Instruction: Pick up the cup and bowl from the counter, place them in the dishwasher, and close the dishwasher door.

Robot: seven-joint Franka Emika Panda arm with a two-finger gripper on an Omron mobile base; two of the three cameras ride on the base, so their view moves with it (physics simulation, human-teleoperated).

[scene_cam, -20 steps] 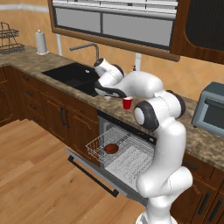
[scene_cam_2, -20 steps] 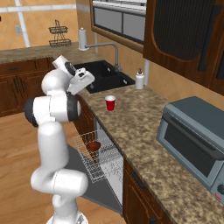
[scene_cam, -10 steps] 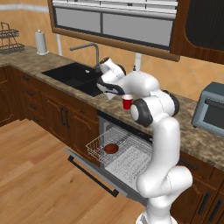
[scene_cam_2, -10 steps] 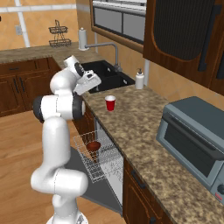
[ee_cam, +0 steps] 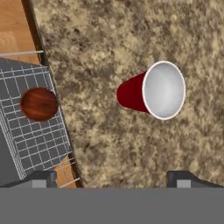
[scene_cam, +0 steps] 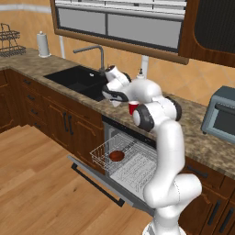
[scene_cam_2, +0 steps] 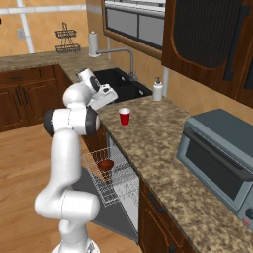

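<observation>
The red cup (scene_cam: 132, 108) (scene_cam_2: 124, 116) stands upright on the brown speckled counter (scene_cam: 193, 137) (scene_cam_2: 163, 158). In the hand view the cup (ee_cam: 151, 90) sits above and right of centre, its white inside facing the camera. My gripper (scene_cam: 118, 98) (scene_cam_2: 109, 96) (ee_cam: 113, 179) hovers open over the counter's front edge, just beside the cup and clear of it. The reddish-brown bowl (scene_cam: 116, 156) (scene_cam_2: 105, 165) (ee_cam: 39, 103) lies in the white wire rack (scene_cam: 131, 167) (scene_cam_2: 116, 185) pulled out of the dishwasher. The dishwasher door (scene_cam: 96, 183) (scene_cam_2: 101, 210) hangs open and flat below it.
A black sink (scene_cam: 78, 78) with a faucet (scene_cam: 94, 50) lies left of the cup. A white soap bottle (scene_cam_2: 157, 90) stands by the wall. The grey-blue toaster oven (scene_cam: 220, 114) (scene_cam_2: 222, 158) occupies the right end of the counter. A paper towel roll (scene_cam: 43, 44) stands far left.
The hand has crept along the counter edge toward the cup and the elbow has swung with it. The jaws stayed open. Cup and bowl have not moved.
</observation>
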